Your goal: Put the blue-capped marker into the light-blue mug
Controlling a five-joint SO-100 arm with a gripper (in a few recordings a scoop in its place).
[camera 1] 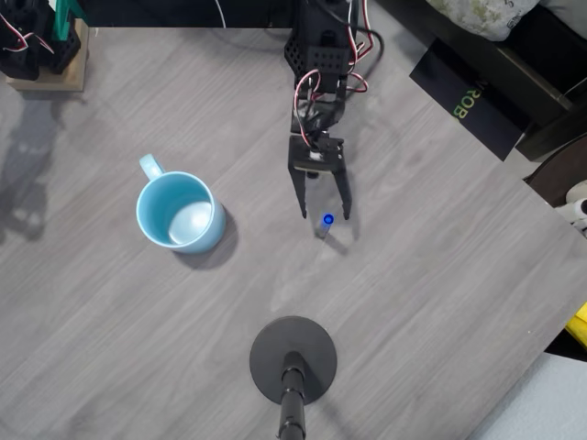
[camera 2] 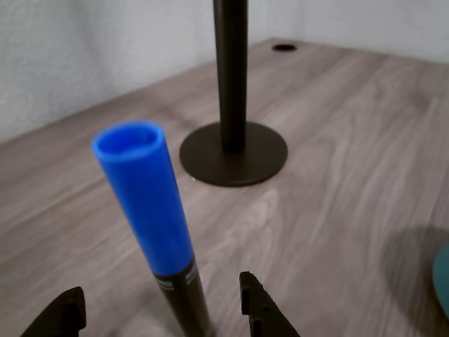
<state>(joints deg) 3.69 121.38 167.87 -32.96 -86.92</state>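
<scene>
The thin black-barrelled marker with a smooth bright blue cap (camera 2: 144, 203) is seen upright near the grey wood-grain table's (camera 1: 431, 275) middle. It is flanked by the spread, untouching fingers of the black claw (camera 1: 326, 216), which is reached forward from the far edge. The glossy round light-blue ceramic mug (camera 1: 181, 213) is set well apart, toward the left edge in the overhead view.

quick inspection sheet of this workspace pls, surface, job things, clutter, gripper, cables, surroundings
Surface: grey wood-grain table, dry and flat.
Job's things: blue-capped marker stands upright, cap up; light-blue mug upright, apart from it, to the left in the overhead view.
Clutter: black round stand base with its pole.
Grippers: gripper open, fingers either side of the marker; no contact visible.
Cables: red and white wires looped on the arm.
Surroundings: wooden block at the table corner; dark box off the table edge.
</scene>
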